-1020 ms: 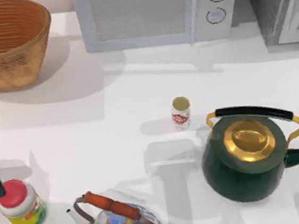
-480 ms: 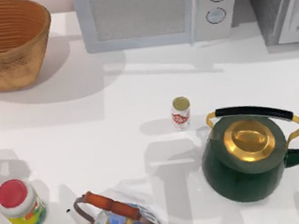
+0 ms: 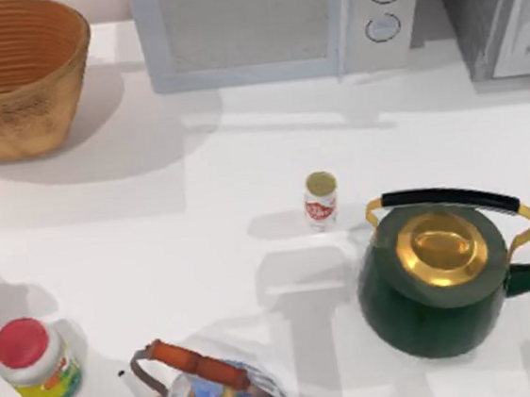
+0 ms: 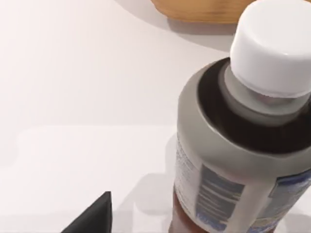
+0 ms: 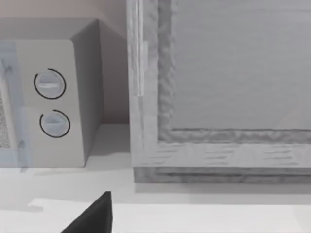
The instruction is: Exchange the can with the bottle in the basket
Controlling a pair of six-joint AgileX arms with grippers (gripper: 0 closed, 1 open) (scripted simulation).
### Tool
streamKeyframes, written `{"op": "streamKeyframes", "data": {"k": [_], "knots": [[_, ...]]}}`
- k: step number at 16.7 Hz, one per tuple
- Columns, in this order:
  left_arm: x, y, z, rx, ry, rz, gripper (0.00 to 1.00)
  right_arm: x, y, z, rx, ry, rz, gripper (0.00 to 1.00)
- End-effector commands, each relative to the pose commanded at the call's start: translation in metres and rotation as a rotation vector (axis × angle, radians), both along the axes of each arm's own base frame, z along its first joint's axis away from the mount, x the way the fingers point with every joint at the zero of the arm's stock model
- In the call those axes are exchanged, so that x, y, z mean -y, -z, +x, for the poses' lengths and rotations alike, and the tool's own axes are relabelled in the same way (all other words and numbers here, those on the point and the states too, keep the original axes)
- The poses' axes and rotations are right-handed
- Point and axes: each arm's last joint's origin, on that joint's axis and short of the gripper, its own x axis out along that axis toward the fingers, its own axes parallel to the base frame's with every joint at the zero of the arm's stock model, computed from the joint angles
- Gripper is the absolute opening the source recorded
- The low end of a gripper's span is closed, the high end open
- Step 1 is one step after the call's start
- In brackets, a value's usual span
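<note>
Start at the left of the bench: the basket (image 3: 15,78) sits in the far-left corner, and its bowl looks vacant from above; the bottle (image 4: 243,145) stands upright in your left wrist view, white cap up and long axis vertical, just beside the left end effector (image 4: 90,218), of which you see one dark finger tip only, so you cannot tell whether it is apart, together or clamped on the bottle; a strip of the basket's wall shows beyond the cap, so the bottle lies between that end effector and the basket. Moving right, the red-capped jar (image 3: 36,363) and the blue-and-white kettle (image 3: 210,394) crowd the near-left edge; the can (image 3: 320,199) stands upright mid-bench, just beside the green kettle (image 3: 444,274). Further right, your right end effector (image 5: 90,218) faces the microwave (image 5: 43,97) and a grey cabinet (image 5: 218,87); its state cannot be told either. Judging by position, the can lies nearer your right arm, well apart from the basket.
</note>
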Motion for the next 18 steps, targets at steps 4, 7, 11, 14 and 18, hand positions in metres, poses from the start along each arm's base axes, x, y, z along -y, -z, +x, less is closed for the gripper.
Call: {"op": "streamKeyframes", "data": {"k": [4, 7, 11, 14, 18], "knots": [[0.001, 0.001, -0.001, -0.002, 0.002, -0.001, 1.0, 0.0, 0.0, 0.0, 0.0, 0.0, 0.0, 1.0], [0.002, -0.002, 0.007, 0.001, 0.002, 0.0, 1.0, 0.0, 0.0, 0.0, 0.0, 0.0, 0.0, 1.0], [0.004, 0.0, 0.031, 0.003, 0.001, 0.0, 1.0, 0.0, 0.0, 0.0, 0.0, 0.0, 0.0, 1.0], [0.005, 0.011, 0.046, 0.002, 0.002, 0.0, 1.0, 0.0, 0.0, 0.0, 0.0, 0.0, 0.0, 1.0], [0.002, 0.027, 0.053, 0.0, 0.001, 0.0, 1.0, 0.0, 0.0, 0.0, 0.0, 0.0, 0.0, 1.0]]}}
